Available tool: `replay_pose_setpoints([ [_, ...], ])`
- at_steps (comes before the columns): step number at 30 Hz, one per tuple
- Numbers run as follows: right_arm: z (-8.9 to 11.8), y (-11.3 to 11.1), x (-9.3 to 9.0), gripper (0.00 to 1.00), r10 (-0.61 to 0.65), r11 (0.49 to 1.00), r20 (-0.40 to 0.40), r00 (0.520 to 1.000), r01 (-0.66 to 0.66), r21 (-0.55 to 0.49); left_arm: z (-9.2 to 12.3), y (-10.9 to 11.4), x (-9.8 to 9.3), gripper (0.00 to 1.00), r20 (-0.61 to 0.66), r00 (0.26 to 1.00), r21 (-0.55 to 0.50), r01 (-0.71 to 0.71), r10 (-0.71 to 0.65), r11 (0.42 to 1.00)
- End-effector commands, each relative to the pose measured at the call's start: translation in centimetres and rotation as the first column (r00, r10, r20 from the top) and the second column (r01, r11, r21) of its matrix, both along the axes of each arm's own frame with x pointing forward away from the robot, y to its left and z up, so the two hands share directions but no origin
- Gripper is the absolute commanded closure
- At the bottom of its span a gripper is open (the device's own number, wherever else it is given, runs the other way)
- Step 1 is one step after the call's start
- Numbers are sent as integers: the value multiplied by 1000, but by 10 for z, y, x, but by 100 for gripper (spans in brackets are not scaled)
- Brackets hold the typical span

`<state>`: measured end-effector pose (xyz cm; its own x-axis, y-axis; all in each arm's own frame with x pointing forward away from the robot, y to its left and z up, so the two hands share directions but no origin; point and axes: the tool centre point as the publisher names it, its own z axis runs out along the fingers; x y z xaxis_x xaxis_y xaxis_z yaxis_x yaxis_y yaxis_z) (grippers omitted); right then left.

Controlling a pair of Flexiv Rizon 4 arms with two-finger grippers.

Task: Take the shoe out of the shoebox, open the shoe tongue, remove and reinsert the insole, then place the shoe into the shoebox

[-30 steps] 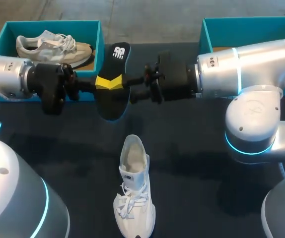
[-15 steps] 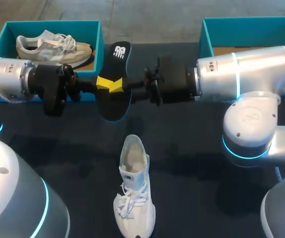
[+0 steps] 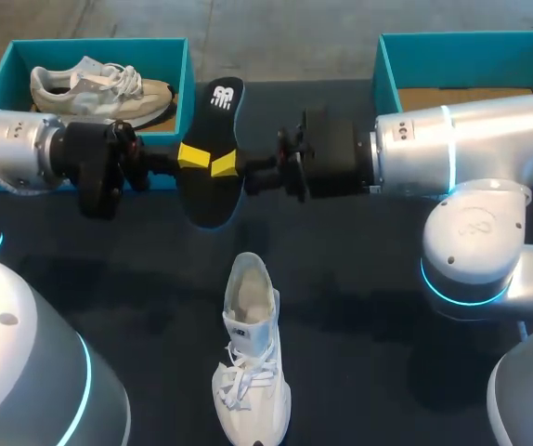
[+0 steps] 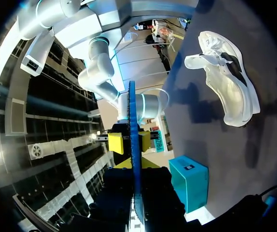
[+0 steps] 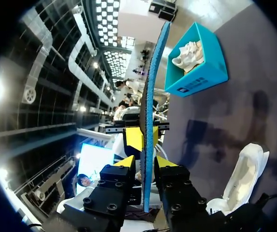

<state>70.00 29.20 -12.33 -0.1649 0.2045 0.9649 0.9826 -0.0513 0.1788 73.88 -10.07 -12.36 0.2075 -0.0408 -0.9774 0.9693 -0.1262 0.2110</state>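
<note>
A black insole (image 3: 213,153) hangs in the air above the table's back middle, its edge towards both wrist cameras. My left gripper (image 3: 192,155) comes in from the left and is shut on its near side edge; in the left wrist view the insole (image 4: 132,125) runs straight up between that gripper's (image 4: 133,164) tips. My right gripper (image 3: 222,165) faces it from the right. Its tips (image 5: 145,162) straddle the insole (image 5: 150,96) with narrow gaps, so it is open. The white shoe (image 3: 251,367) lies on the table in front, toe towards the front and mouth open.
A teal shoebox (image 3: 183,56) at the back left holds a beige and grey shoe (image 3: 99,84). A second teal shoebox (image 3: 387,65) stands at the back right behind my right arm, with only its cardboard floor showing.
My right gripper's fingers have drawn closer together around the insole, and the right arm has shifted slightly to the right. The left gripper, insole and white shoe have stayed put.
</note>
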Motion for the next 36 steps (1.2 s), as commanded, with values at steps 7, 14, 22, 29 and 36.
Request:
replay_pose_setpoints([
  [7, -2, 3, -3, 80, 1, 1000, -5, 1000, -1, -2, 0, -1, -5, 100, 5, 1000, -5, 2, -2, 1000],
  [14, -4, 4, -3, 83, 1, 1000, -7, 1000, -1, 1, 1, 0, -5, 100, 8, 1000, -5, 3, -3, 1000],
  [22, -4, 3, -5, 91, -3, 1000, -5, 1000, 3, 1, 0, 0, -6, 100, 7, 1000, -4, 6, -6, 1000],
  [29, -4, 3, -5, 100, -5, 1000, -3, 1000, 5, 0, -1, 0, -6, 100, 7, 1000, -2, 8, -8, 1000],
  [36, -6, 4, -4, 100, -1, 1000, 4, 1000, 1, -1, -1, 1, -5, 24, 0, 1000, 1, 3, -3, 1000],
])
